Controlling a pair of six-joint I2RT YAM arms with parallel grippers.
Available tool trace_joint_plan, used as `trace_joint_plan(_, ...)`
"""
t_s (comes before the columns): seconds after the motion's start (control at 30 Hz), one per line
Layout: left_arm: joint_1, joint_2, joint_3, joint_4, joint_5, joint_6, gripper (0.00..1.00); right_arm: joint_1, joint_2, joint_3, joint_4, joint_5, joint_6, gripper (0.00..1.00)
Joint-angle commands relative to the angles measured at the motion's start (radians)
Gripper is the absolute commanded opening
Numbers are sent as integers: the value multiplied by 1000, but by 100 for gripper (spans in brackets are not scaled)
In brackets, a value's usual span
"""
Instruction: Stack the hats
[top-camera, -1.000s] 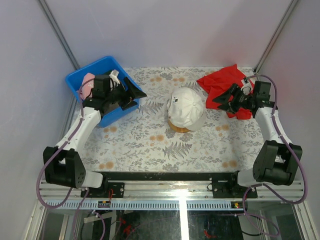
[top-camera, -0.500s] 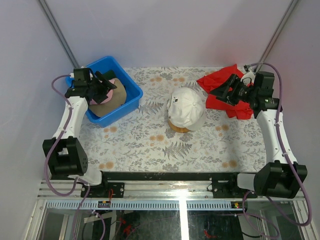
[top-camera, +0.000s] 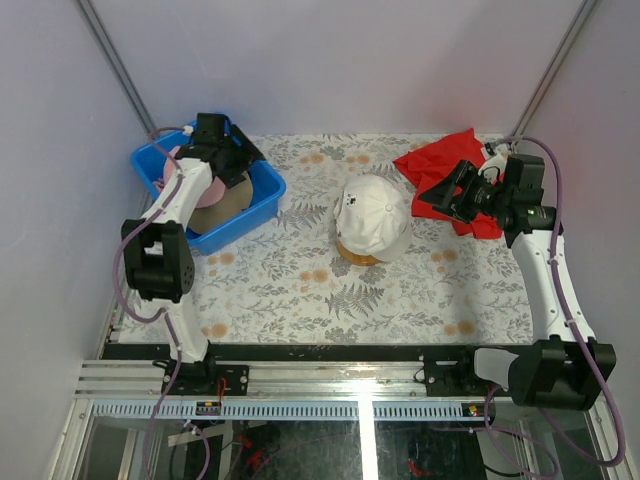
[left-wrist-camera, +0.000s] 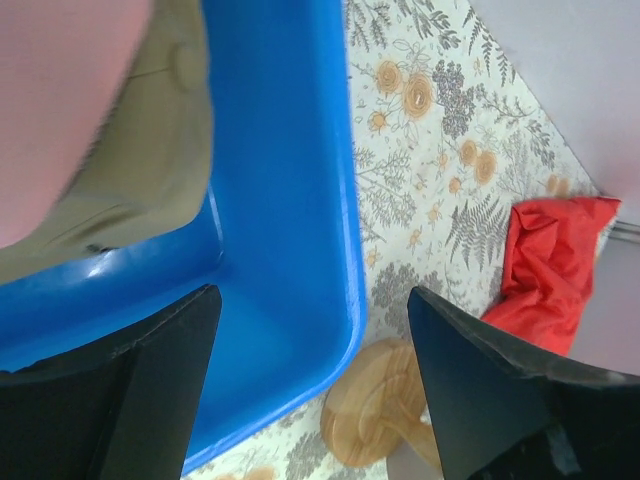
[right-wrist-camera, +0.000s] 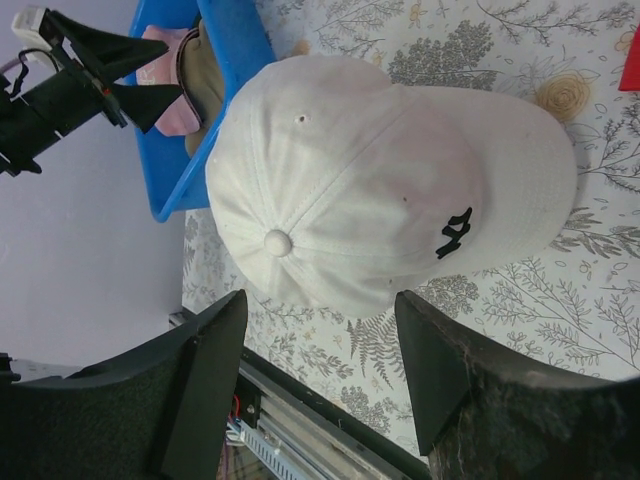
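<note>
A white hat with a dark logo (top-camera: 372, 213) sits on a wooden stand (top-camera: 356, 256) at the table's middle; it fills the right wrist view (right-wrist-camera: 380, 190). A tan hat (top-camera: 222, 197) and a pink hat (top-camera: 176, 168) lie in the blue bin (top-camera: 262, 200). Both show in the left wrist view, tan (left-wrist-camera: 160, 170) and pink (left-wrist-camera: 60, 100). The dark green hat is out of view. My left gripper (top-camera: 243, 165) is open and empty above the bin's right side (left-wrist-camera: 315, 380). My right gripper (top-camera: 446, 200) is open and empty, right of the white hat (right-wrist-camera: 320, 370).
A red cloth (top-camera: 440, 160) lies at the back right, under my right gripper, and shows in the left wrist view (left-wrist-camera: 550, 260). The bin's wall (left-wrist-camera: 290, 200) lies between my left fingers. The stand's base (left-wrist-camera: 385, 410) shows beyond it. Grey walls enclose the table.
My left arm has swung from the bin's left side to its back right, gripper still open. My right gripper has risen slightly over the red cloth. The white hat has not moved.
</note>
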Motion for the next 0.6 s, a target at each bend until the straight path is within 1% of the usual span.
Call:
trace_joint_plan(0.0, -83, 103, 150, -77, -190, -28, 75, 13, 3, 28, -30, 36, -50, 68)
trace_joint_plan(0.2, -100, 228, 265, -199, -314, -24, 74, 18, 23, 56, -59, 57, -79, 68)
trace_joint_plan(0.33, -100, 240, 281, -256, -409, -11, 74, 19, 39, 67, -68, 65, -91, 68)
trace_joint_plan(0.4, -98, 219, 260, -259, -457, -14, 74, 19, 45, 67, -64, 68, -94, 68)
trace_joint_plan(0.47, -87, 195, 231, -229, -480, -13, 74, 20, 50, 67, -65, 74, -97, 68)
trace_joint_plan(0.57, -53, 140, 201, -151, -457, -13, 74, 19, 51, 66, -69, 84, -102, 68)
